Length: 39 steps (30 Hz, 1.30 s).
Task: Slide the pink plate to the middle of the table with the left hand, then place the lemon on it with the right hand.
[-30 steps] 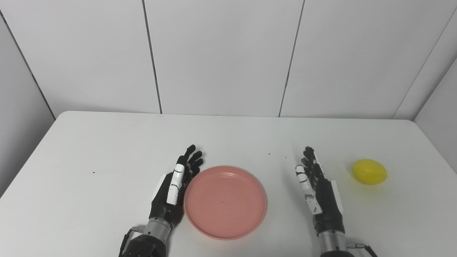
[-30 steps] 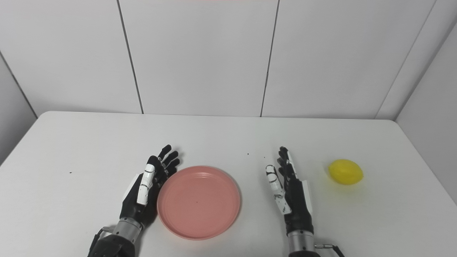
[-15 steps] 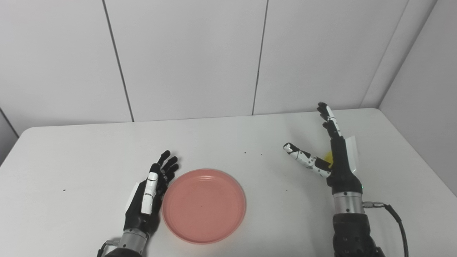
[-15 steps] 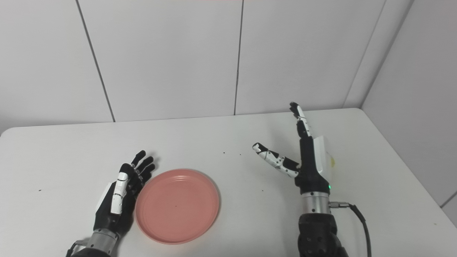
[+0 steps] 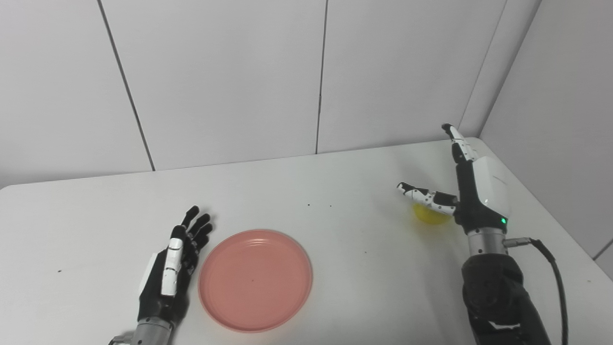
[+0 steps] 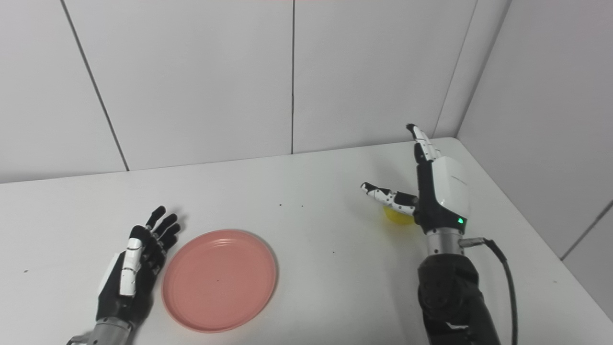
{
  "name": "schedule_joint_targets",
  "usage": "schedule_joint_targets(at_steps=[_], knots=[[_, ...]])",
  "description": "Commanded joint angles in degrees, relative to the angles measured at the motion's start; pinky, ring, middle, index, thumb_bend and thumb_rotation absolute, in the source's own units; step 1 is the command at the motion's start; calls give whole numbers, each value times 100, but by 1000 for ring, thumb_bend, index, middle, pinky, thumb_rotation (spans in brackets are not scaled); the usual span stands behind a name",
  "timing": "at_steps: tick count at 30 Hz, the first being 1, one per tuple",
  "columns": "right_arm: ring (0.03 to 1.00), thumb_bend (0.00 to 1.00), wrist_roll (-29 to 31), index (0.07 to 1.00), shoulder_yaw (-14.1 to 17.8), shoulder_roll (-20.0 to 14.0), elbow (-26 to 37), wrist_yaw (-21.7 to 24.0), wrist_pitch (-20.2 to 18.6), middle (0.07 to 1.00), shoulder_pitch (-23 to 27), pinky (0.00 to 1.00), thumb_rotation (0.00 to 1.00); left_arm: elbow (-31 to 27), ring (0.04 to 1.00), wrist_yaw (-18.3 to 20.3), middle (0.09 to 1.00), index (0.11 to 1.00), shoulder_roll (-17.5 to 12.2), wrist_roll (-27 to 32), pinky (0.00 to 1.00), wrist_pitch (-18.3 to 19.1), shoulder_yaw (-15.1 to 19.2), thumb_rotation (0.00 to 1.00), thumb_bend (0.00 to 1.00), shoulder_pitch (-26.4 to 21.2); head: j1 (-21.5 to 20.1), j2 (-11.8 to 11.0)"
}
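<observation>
Pink plate (image 5: 255,280) flat on counter (image 5: 335,182), near front edge, left of centre. Left robot hand (image 5: 170,268) open, fingers spread, resting just beside plate's left rim, holding nothing. Lemon (image 5: 427,213) toward counter's right edge, partly hidden. Right robot hand (image 5: 471,189) open above lemon, fingers (image 5: 459,141) straight, thumb out over fruit; contact unclear.

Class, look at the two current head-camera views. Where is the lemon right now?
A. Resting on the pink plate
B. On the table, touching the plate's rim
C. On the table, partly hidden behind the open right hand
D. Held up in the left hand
C: the lemon lies on the table, partly hidden behind the open right hand, far from the pink plate.
</observation>
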State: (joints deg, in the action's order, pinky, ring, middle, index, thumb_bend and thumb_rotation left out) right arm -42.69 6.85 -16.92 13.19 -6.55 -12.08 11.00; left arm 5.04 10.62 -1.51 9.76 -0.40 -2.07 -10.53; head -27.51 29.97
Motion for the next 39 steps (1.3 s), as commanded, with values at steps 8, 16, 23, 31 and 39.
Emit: schedule_joint_targets(at_steps=[8,16,23,31,39], knots=[[879,883,-329,903,-51,-510,-277,363,-436,892,208,804,365,46,894,147,887,879,-80,222,934,-146,125,1000,556,-162,-120,9],[859,869,-216,873,-162,-755,-733,620,-569,871,290,775,368,129,893,209,888,881,-81,300,927,-214,186,1000,540,-177,-138,15],[864,869,-60,868,-262,-823,-1052,820,-692,869,364,792,316,147,887,210,885,878,-74,324,910,-237,207,1000,545,-171,-140,32],[858,886,200,853,-307,-850,-1410,795,-580,864,436,775,286,73,885,187,881,873,-66,262,911,-184,164,1000,551,-135,-124,64],[699,737,241,804,-424,-820,-1652,733,-703,796,525,590,35,79,894,174,888,882,-69,228,934,-184,126,1000,562,-105,-81,69]])
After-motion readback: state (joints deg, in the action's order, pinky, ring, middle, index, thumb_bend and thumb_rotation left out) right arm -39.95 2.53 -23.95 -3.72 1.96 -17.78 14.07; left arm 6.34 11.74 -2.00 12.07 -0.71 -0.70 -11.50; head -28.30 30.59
